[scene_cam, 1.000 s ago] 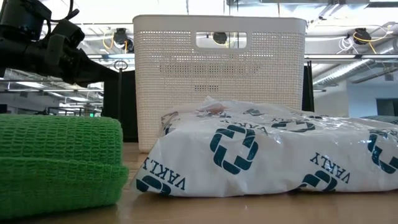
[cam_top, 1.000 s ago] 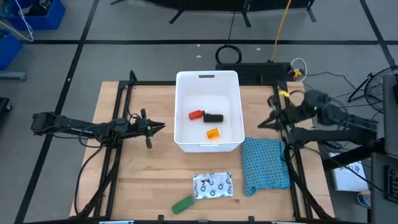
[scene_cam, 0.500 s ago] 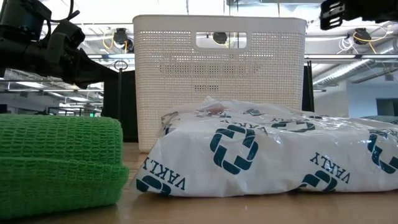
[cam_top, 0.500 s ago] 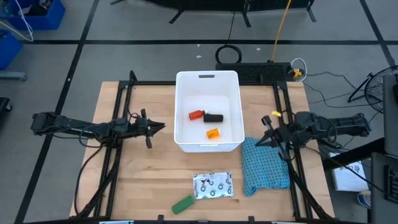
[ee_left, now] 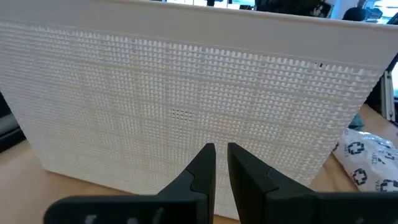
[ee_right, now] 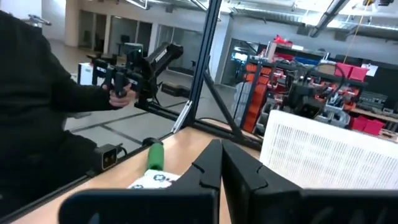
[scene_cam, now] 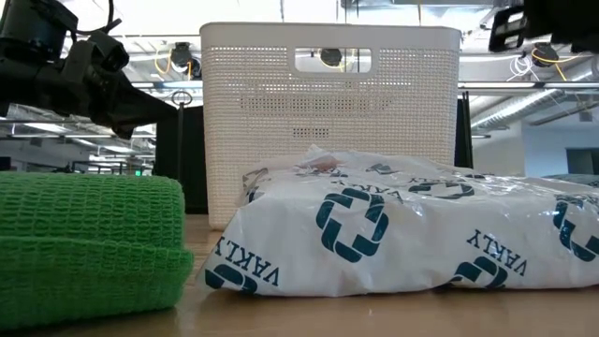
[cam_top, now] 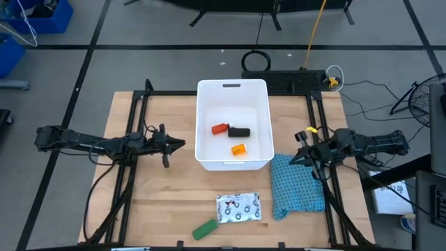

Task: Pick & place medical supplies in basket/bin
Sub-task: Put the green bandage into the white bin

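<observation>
Three small items lie in the white bin; printed pouch and green piece remain on the bench. Left gripper and right gripper: fingers nearly closed, empty.

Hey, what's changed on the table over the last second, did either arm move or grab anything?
The right gripper swung from beside the bin's right side toward the near edge and now hovers empty, shut, over the blue cloth's far edge. The left gripper, the bin with its three items, the white pouch and the green piece stayed put.
</observation>
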Tool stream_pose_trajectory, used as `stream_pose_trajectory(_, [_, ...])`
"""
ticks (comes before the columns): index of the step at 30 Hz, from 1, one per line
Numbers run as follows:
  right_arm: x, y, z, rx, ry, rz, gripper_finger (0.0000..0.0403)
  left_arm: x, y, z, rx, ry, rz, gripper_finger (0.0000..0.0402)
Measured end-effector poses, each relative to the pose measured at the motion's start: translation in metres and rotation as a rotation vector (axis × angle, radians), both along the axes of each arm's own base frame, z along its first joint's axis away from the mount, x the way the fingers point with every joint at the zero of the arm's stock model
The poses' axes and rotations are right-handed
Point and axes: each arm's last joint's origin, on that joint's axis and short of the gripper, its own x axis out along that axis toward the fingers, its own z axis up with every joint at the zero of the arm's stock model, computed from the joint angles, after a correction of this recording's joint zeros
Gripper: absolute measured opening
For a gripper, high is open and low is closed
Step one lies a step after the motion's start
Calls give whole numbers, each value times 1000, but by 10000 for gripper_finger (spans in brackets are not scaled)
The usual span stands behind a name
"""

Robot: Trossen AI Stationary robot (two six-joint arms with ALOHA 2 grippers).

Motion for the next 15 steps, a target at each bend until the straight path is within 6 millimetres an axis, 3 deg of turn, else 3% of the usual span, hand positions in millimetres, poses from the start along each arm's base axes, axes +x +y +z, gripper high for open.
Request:
stream_pose_trajectory(4, [4, 0, -20, -24, -14, -6, 0, 0, 0, 0, 3, 0, 0, 47])
stream_pose_trajectory(8, [4, -1, -18, -21, -34, -31, 0, 3, -2, 8, -82, -33, -63, 47])
stream_pose_trajectory(11, [4, 0, -19, -15, -20, -26, 0, 11, -11, 33, -112, -20, -160, 47])
stream_pose_trajectory(15, [4, 0, -19, -12, -20, -26, 0, 24, -33, 73, -25, 114, -175, 47])
